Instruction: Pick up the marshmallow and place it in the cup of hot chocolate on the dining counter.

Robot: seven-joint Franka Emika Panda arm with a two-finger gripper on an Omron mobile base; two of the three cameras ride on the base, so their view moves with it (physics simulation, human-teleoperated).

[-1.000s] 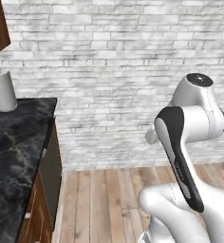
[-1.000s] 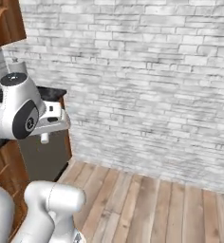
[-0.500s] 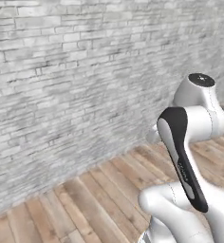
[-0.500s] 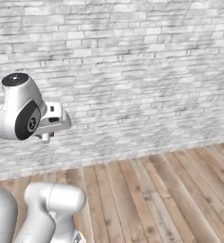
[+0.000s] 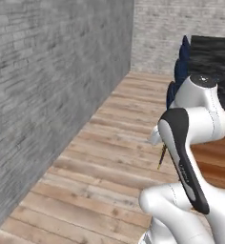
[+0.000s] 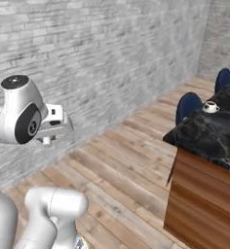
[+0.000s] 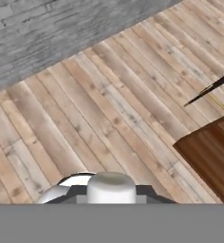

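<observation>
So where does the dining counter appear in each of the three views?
Left base view: the counter is at the upper right, behind the arm, black top showing.
Right base view: the counter fills the right edge, with wooden sides below the black top.
Hand view: the brown wooden corner at the lower right looks like its side.
Shared landmark: the grey brick wall.

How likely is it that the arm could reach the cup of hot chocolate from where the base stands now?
Probably not yet. The cup of hot chocolate sits on the dining counter, well off across open wooden floor from the arm, so the base likely needs to drive closer.
</observation>
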